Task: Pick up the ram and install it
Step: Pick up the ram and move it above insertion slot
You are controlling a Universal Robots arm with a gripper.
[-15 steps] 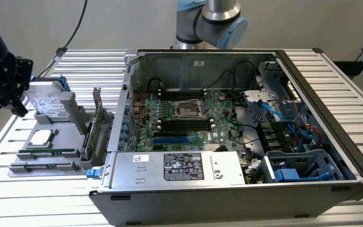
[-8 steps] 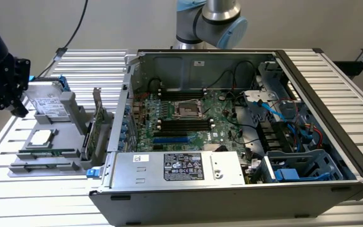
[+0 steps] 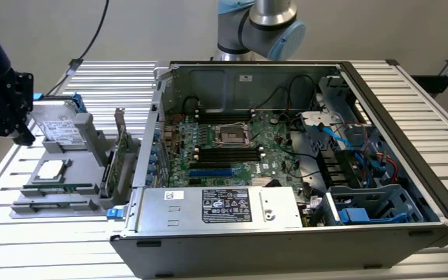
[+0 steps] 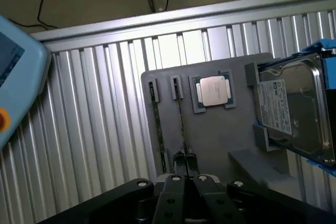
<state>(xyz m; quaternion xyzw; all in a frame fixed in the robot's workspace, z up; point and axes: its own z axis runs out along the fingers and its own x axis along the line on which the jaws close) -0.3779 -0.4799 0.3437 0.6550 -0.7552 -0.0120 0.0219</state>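
Observation:
Two ram sticks stand on edge in slots of a grey holder tray [image 4: 220, 140]: one ram stick [image 4: 180, 116] lies in line with my fingertips, the other ram stick [image 4: 157, 129] is beside it. In the exterior view they show as thin green strips [image 3: 59, 188] at the tray's near end. My gripper [image 4: 185, 162] is shut with nothing between its fingers and hangs well above the tray. It appears as a black gripper [image 3: 24, 138] at the exterior view's left, off the tray's far left corner.
The tray also carries a CPU [image 4: 213, 91], a hard drive [image 4: 291, 108] and an upright green card with a bracket [image 3: 115, 157]. The open computer case [image 3: 410, 116] lies at the exterior view's right, with black memory slots [image 3: 228, 153] and a power supply [image 3: 224, 207]. A light-blue pendant [image 4: 16, 77] rests on the ribbed table.

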